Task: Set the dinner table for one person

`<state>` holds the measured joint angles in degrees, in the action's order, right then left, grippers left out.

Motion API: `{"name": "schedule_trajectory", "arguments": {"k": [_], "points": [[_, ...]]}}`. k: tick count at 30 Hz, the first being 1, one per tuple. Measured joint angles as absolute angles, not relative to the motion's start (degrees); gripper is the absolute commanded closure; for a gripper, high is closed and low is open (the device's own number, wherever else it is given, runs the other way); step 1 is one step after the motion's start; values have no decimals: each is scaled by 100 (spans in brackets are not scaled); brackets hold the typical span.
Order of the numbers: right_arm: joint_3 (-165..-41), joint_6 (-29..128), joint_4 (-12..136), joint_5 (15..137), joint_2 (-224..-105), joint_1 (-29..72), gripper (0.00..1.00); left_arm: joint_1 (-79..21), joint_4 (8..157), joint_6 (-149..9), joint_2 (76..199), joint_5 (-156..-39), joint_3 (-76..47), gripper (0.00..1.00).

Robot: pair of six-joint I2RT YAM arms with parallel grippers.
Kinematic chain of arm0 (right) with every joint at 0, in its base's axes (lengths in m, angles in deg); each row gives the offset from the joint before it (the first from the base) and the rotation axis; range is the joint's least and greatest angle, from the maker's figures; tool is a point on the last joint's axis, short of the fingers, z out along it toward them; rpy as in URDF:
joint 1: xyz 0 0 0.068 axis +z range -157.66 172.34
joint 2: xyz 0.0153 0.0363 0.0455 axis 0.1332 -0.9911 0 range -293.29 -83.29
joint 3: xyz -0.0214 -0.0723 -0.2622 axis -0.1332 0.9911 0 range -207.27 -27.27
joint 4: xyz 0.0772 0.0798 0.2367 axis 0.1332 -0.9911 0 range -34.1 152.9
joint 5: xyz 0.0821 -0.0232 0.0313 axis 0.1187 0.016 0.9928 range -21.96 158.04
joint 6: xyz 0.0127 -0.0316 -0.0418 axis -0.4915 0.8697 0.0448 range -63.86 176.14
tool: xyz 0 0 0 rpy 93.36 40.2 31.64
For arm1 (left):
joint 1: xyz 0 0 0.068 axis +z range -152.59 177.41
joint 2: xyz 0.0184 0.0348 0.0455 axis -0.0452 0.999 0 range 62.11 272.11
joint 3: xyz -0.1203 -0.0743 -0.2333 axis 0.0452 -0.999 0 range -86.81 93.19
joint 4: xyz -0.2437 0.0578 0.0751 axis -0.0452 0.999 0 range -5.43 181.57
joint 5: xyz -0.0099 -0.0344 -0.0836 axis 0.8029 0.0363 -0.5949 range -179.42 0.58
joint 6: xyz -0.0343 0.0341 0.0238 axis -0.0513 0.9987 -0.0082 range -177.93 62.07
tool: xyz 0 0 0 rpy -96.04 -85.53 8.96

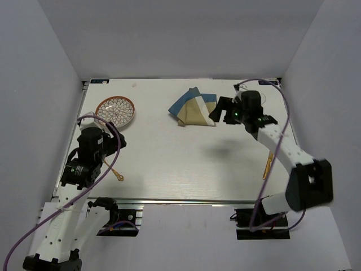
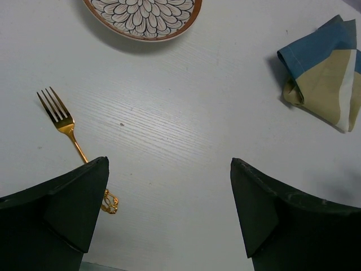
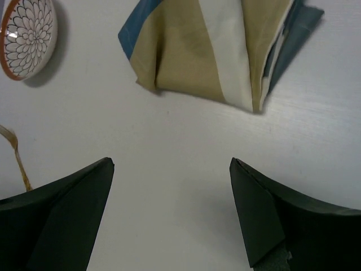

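The dinner table [image 1: 180, 164] is a large white top with metal rails. A patterned plate [image 1: 115, 110] with a brown rim sits at its far left. A gold fork [image 1: 114, 171] lies near my left gripper [image 1: 113, 140], which hovers open and empty; in the left wrist view the fork [image 2: 65, 124] lies left of the gripper [image 2: 169, 164], its handle passing under the left finger [image 2: 79, 203]. A folded blue-and-tan placemat [image 1: 194, 107] lies at the far middle. My right gripper [image 1: 219, 110] hangs open just right of it, the placemat [image 3: 220, 51] ahead of the gripper [image 3: 172, 164].
A gold utensil [image 1: 268, 166] lies near the right edge, partly hidden under the right arm. The plate [image 2: 144, 14] shows at the top of the left wrist view, and the plate [image 3: 28, 36] at the upper left of the right wrist view. Grey walls enclose the table.
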<state>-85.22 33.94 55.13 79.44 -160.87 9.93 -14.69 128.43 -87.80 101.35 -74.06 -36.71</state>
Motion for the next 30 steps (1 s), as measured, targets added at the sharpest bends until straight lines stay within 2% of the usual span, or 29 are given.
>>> {"name": "schedule_trajectory", "arguments": {"k": [5,12,16,19,20,22,23,24,30], "points": [[-10424,3742,5603,8244,-18327,923,11,-1469,12922,-8789,10321,-7373,-3671,2],[-12476,4382,5401,8720,-20611,881,11,-1469,12908,-8745,10389,-7461,-3671,2],[-13521,4658,5146,8840,-21645,866,11,-1469,12893,-8677,10561,-7625,-3671,2],[-14168,4776,4901,8989,-22172,853,18,-1469,12863,-8625,10666,-7723,-3671,2],[-14290,4800,4879,9052,-22264,853,38,-1469,12858,-8616,10684,-7751,-3671,2],[-14367,4861,4862,9173,-22318,848,58,-1469,12836,-8592,10703,-7806,-3671,2],[-14367,4891,4853,9251,-22316,848,88,-1469,12823,-8583,10708,-7826,-3671,2],[-14364,4894,4877,9323,-22301,848,100,-1469,12810,-8577,10710,-7841,-3671,2],[-12843,4872,5642,9645,-21197,864,100,-1469,12777,-8518,10708,-7966,-3671,2]]}}
